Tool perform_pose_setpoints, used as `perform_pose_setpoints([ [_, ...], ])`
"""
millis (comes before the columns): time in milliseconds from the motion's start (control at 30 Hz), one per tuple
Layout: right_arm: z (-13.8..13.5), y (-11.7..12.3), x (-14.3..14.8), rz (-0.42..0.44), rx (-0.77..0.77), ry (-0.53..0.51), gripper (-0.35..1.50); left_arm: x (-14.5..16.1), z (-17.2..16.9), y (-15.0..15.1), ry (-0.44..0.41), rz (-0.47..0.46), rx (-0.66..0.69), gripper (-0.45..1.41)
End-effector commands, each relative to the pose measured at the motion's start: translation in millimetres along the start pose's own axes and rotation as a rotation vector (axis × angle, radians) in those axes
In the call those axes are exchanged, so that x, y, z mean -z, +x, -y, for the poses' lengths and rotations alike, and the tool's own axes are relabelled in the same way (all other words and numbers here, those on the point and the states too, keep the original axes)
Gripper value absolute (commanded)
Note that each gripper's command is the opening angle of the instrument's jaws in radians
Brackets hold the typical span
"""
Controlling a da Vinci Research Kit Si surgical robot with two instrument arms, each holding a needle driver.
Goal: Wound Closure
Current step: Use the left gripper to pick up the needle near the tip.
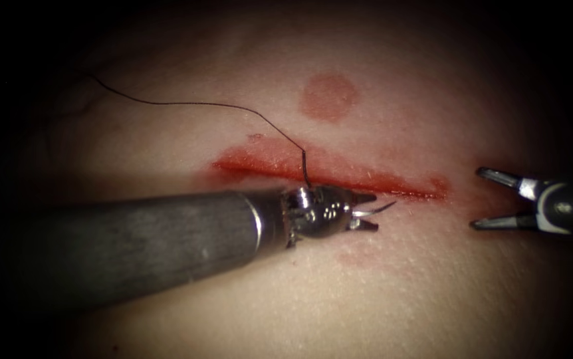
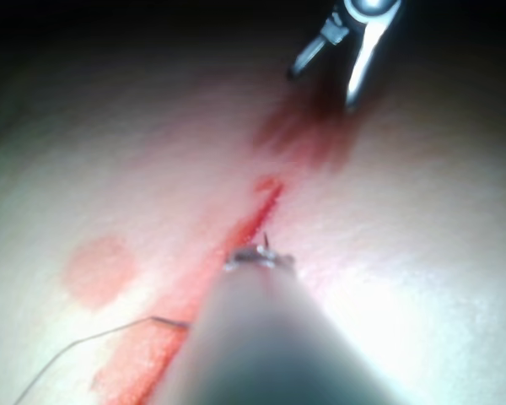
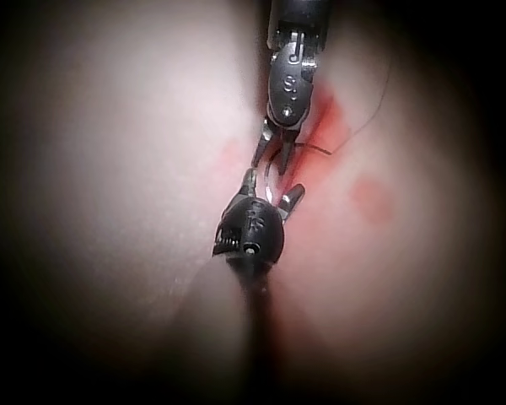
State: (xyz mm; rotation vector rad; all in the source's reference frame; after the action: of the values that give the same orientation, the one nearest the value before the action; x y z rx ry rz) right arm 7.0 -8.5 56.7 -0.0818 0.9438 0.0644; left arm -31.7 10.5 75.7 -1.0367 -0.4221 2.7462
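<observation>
Needle between open jaws of left end effector point(image 1: 366, 211); right end effector point(image 1: 482, 198) open, empty.

dark surround, light pooled at centre

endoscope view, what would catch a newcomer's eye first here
The red cut running across the pale tissue stands out first. Along its near edge lies the left hand, its jaws open around the needle, the tip free of the tissue. Dark thread trails up and left, and the right hand hangs open and empty past the cut's right end.
</observation>
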Motion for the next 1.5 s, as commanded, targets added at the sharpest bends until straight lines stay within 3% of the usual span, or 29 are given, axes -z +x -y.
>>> perform_pose_setpoints([
  [33, 0.6, -0.1, -0.8, -0.002, -0.002, 0.003, 0.93, -1.1, -0.1, -0.2, -0.007, 0.008, 0.002, 0.10],
  [567, 0.7, 0.1, -0.8, 0.001, -0.002, 0.004, 0.93, -5.4, 1.2, -2.9, 0.007, 0.076, 0.010, 0.09],
  [667, 0.7, 0.1, -0.8, 0.001, -0.002, 0.004, 0.93, -5.5, 1.1, -3.1, 0.006, 0.080, 0.008, 0.01],
  [933, 0.7, 0.1, -0.8, 0.001, -0.003, 0.004, 0.93, -3.9, 0.5, -2.5, 0.025, 0.092, -0.026, -0.35],
  [1167, 0.7, 0.2, -0.8, 0.001, -0.003, 0.004, 0.93, -1.7, 0.1, -1.3, 0.047, 0.110, -0.083, -0.35],
  [1500, 0.6, 0.3, -0.5, 0.003, -0.010, 0.008, 0.86, 1.7, 0.9, -1.1, 0.132, 0.049, -0.155, -0.35],
])
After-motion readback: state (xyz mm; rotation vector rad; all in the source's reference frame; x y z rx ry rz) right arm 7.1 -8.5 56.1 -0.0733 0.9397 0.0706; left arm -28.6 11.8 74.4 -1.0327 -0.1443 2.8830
